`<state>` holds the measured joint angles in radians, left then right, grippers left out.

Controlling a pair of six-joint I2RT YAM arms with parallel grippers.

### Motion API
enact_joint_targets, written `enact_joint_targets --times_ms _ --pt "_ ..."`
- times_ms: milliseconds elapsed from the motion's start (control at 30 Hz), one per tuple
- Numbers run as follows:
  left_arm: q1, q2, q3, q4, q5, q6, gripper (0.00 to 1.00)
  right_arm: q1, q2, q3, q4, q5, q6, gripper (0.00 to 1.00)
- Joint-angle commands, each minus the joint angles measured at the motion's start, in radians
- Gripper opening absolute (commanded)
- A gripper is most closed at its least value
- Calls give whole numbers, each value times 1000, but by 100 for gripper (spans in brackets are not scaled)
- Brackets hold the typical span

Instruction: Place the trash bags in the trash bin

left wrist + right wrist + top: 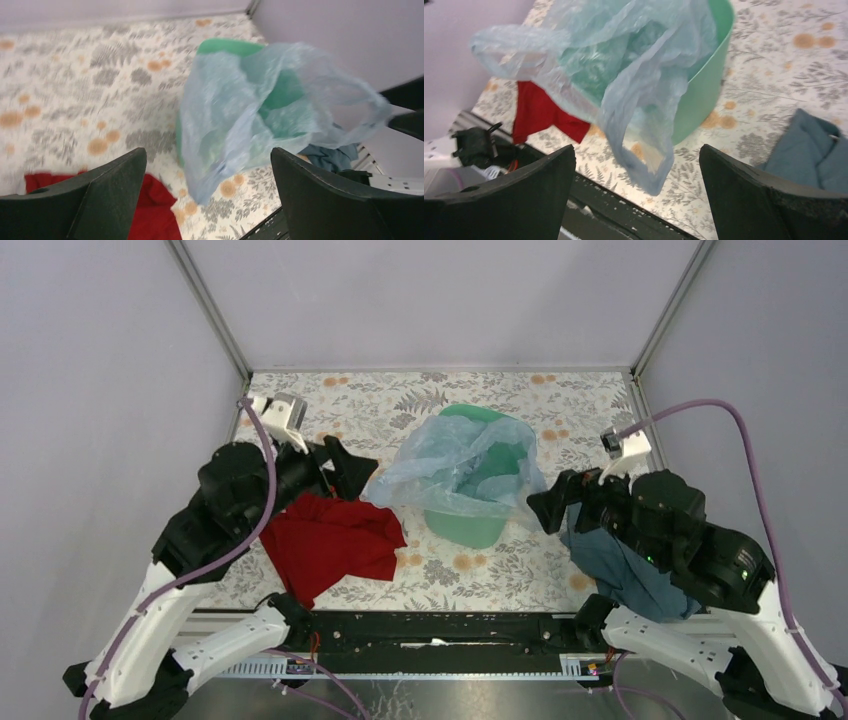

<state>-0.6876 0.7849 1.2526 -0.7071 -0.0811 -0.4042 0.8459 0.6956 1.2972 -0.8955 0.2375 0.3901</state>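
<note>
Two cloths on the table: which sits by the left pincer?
The crumpled red fabric cloth, beside the left pincer; the blue-grey fabric cloth lies by the right pincer instead.

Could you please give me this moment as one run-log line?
trash bag draped over trash bin rim, partly inside | left gripper open | right gripper open | red cloth left, blue cloth right

left arm is reaching in from the left of the trash bin (462, 526), elbow raised | left gripper (352, 468) is hovering just left of the bin, jaws gaping wide, empty | right arm is bending in from the bin's right | right gripper (550, 504) is hovering just right of the bin, jaws gaping wide, empty
</note>
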Motion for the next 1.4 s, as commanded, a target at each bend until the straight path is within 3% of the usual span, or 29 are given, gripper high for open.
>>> enact_joint_targets --times_ms 0,167,300,467,533,700,767,900,1000,1067,1300,1367 --pt "1 137 121 69 173 141 99 -2 131 107 -26 183 -52 100" --pt "-82 283 160 124 203 190 99 -3 240 133 29 191 -37 98" --pt "-228 377 181 107 -4 237 99 -3 300 99 67 286 -30 94" --pt "-256 427 179 93 -200 232 99 -2 309 47 118 473 -57 85" --pt "-257 431 177 93 -255 226 96 -2 288 15 184 492 -89 77" --pt "-257 456 199 103 -370 208 76 -3 268 -49 306 527 -153 53" --pt "-259 481 223 101 -326 214 67 -5 279 -53 328 536 -170 51" --pt "-257 500 226 99 -271 212 62 -5 298 -47 347 530 -190 52" --pt "-258 510 229 93 -302 220 37 -6 300 -61 384 542 -220 45" --pt "-256 525 243 92 -324 224 27 -9 303 -68 410 543 -235 30" --pt "-233 613 332 162 -392 208 14 -98 381 -52 446 464 -249 0" --pt "-205 657 367 166 -388 192 11 -134 402 -45 451 420 -240 0"
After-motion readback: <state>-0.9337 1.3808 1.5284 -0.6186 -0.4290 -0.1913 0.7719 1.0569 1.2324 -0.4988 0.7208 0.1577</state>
